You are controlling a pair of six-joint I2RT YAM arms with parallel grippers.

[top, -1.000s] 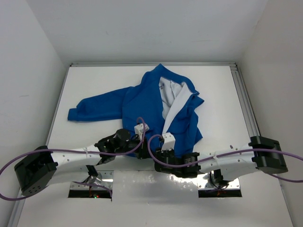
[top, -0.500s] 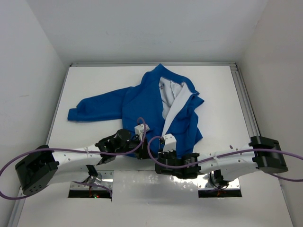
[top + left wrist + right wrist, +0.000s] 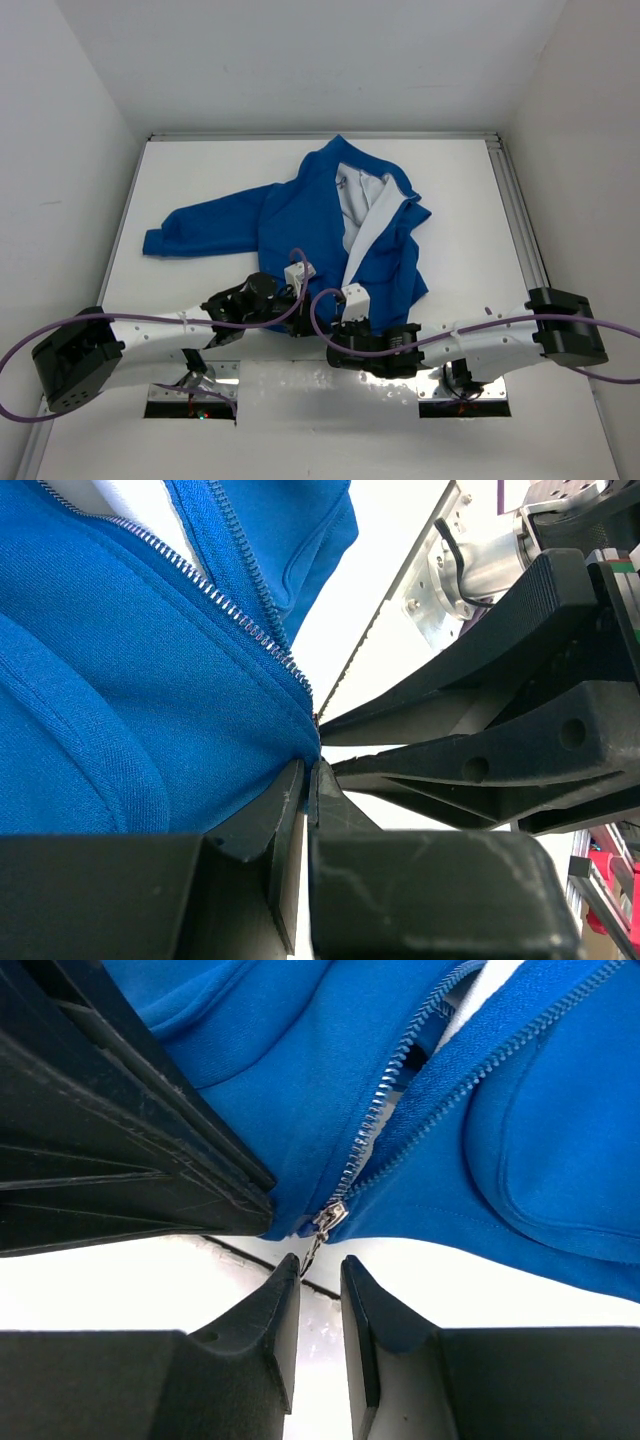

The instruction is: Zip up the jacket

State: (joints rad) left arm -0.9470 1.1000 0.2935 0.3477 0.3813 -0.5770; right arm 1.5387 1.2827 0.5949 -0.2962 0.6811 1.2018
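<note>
Okay: white surface (image 3: 200,170), the jacket (image 3: 300,210) lies flat on it about mid-way, slightly toward the far side. The front is open with the white lining (image 3: 365,205) showing, and one sleeve (image 3: 200,230) is stretched out to the left. The bottom hem faces the arm bases.

The left arm (image 3: 150,335) and right arm (image 3: 490,335) both reach inward and meet at the near hem, at the foot of the front opening.

The left gripper (image 3: 308,775) is at the hem corner below the zipper (image 3: 375,1125). Its jaws are pressed almost together, with the blue hem edge pinched between the tips. The right gripper's black fingers (image 3: 470,770) sit just beside it in the left wrist view.

The right gripper (image 3: 320,1270) sits just under the hem, jaws narrowly apart with a slim gap visible between them. The zipper's two tooth rows join at the very bottom and split above that, so it is unzipped for nearly its whole length.

The small metal zipper pull (image 3: 322,1222) sits at the bottom of the teeth. Its tab hangs down to the mouth of the right jaws, near one fingertip. Whether the tab touches that fingertip cannot be told, and it is not visibly clamped.
</note>
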